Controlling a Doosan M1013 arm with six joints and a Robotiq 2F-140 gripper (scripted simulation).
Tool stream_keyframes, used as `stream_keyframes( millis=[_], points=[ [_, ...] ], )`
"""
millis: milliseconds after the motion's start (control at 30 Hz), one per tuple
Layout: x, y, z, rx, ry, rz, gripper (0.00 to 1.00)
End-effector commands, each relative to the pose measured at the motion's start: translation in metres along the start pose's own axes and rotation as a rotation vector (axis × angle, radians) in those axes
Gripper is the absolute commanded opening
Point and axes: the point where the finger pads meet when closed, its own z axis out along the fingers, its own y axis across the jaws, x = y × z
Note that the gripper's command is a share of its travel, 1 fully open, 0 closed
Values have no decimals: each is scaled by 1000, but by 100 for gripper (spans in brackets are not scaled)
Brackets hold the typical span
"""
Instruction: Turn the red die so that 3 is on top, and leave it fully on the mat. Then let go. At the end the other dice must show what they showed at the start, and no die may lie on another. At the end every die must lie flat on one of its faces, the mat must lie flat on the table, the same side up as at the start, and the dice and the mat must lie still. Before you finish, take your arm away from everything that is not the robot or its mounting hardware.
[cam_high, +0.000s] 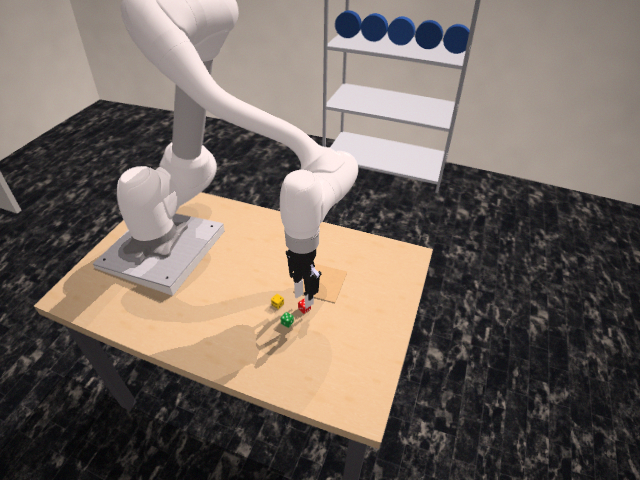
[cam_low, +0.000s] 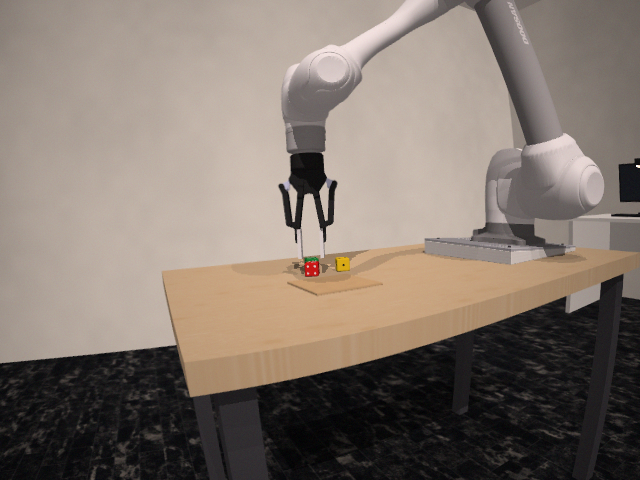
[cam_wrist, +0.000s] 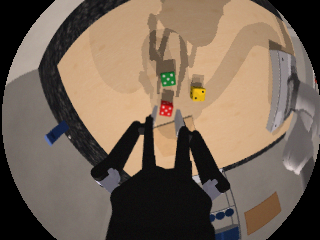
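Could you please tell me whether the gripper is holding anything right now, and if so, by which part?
Nothing is held. The gripper hovers just above the red die, its fingers partly apart with nothing between them.

1. The white arm (cam_high: 242, 111) rises from the base plate (cam_high: 204, 246) near the table's left rear corner, bends high and reaches toward the middle of the table.
2. The wrist (cam_low: 306, 135) points straight down.
3. The gripper (cam_low: 310, 255) hangs vertical, fingers (cam_low: 299, 250) partly closed with a gap between them, gripping nothing.
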Motion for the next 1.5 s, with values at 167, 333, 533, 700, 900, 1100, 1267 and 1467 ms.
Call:
stream_keyframes(
  millis=[167, 333, 533, 700, 900, 1100, 1267, 1467],
  points=[
    [0, 2, 11, -1, 3, 3, 28],
    [1, 2, 17, -1, 3, 3, 28],
    [1, 2, 30, -1, 3, 3, 28],
    [1, 2, 36, -1, 3, 3, 28],
    [1, 2, 37, -1, 3, 3, 28],
    [1, 2, 38, -1, 3, 3, 28],
    [1, 2, 38, -1, 3, 3, 28],
    [1, 2, 38, -1, 3, 3, 28]
  ],
)
